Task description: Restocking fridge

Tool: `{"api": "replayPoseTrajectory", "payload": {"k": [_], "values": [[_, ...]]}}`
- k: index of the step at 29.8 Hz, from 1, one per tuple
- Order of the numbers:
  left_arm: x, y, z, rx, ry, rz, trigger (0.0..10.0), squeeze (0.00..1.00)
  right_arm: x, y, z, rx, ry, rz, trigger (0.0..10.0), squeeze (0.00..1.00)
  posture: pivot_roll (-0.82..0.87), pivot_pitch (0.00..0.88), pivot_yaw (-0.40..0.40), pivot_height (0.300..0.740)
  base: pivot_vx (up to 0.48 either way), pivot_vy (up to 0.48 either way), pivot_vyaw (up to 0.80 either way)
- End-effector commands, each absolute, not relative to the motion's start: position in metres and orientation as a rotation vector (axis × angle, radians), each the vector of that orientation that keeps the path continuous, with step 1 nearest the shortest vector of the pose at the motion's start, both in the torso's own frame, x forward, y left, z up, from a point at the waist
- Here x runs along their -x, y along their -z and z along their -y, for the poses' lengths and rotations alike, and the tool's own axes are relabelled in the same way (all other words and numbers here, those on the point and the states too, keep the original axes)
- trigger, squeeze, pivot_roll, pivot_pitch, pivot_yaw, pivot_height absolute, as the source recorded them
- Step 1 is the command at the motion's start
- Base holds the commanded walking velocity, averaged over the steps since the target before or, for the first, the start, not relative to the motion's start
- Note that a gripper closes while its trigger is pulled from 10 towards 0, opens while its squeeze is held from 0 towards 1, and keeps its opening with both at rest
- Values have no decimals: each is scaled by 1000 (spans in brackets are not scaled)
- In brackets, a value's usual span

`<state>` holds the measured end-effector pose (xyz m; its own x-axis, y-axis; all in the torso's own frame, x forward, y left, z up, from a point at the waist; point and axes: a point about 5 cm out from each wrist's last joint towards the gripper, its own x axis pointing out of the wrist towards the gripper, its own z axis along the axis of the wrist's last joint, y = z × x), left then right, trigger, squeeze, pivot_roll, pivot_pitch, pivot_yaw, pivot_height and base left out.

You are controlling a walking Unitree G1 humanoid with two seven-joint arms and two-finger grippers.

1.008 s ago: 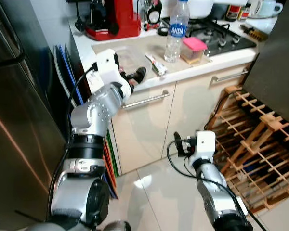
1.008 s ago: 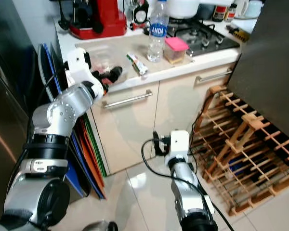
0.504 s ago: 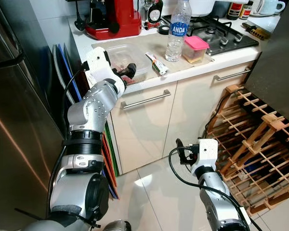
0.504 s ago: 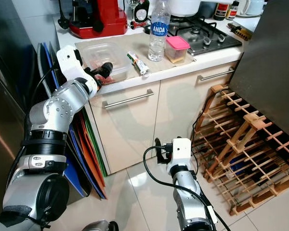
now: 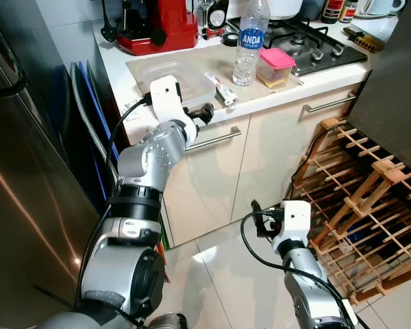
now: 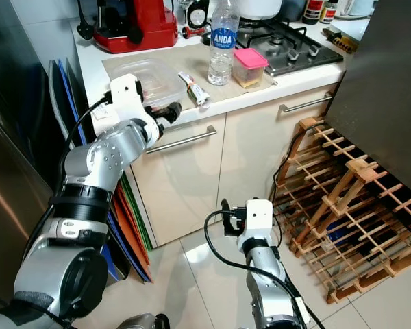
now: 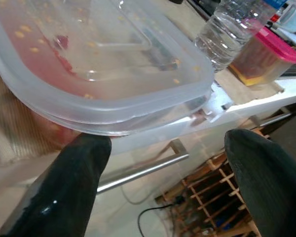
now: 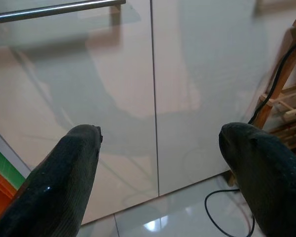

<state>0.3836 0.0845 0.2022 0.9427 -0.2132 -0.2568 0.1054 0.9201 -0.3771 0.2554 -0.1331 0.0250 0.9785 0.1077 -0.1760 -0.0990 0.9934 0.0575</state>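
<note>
Hovering left gripper [image 7: 163,173], jaws spread, beside lidded plastic container [image 7: 103,74].

Clear plastic lidded container [image 7: 103,64]: translucent, smooth
Tall fridge door [image 5: 20,205]: brushed metal, slightly shiny
Cream cabinet fronts [image 5: 212,178]: glossy, with metal bar handles
White floor tiles [image 5: 226,274]: glossy
Slatted wine rack [image 5: 370,199]: bare wood

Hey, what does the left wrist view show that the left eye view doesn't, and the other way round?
Left wrist view alone: red residue and yellow specks inside the clear lidded container, seen close beyond the left gripper fingers. Left eye view alone: the red coffee machine, gas hob and lowered right gripper. Both: the water bottle, pink-lidded tub and drawer handle.
</note>
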Motion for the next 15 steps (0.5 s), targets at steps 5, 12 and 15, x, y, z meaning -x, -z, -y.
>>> {"api": "replayPoseTrajectory", "payload": {"k": [5, 12, 15], "values": [[-387, -203, -89, 282, 155, -262, 0, 0, -256, -28, 132, -43, -109, -173, 10000, 0, -13, 47, 58, 740, 0, 0, 0], [-388, -205, -94, 152, 137, -199, 0, 0, -257, -28, 131, -45, -111, -176, 10000, 0, -8, 47, 57, 740, 0, 0, 0], [-388, -208, -92, 131, 150, -159, 0, 0, -258, -29, 131, -46, -110, -174, 10000, 0, -9, 46, 57, 740, 0, 0, 0]]}}
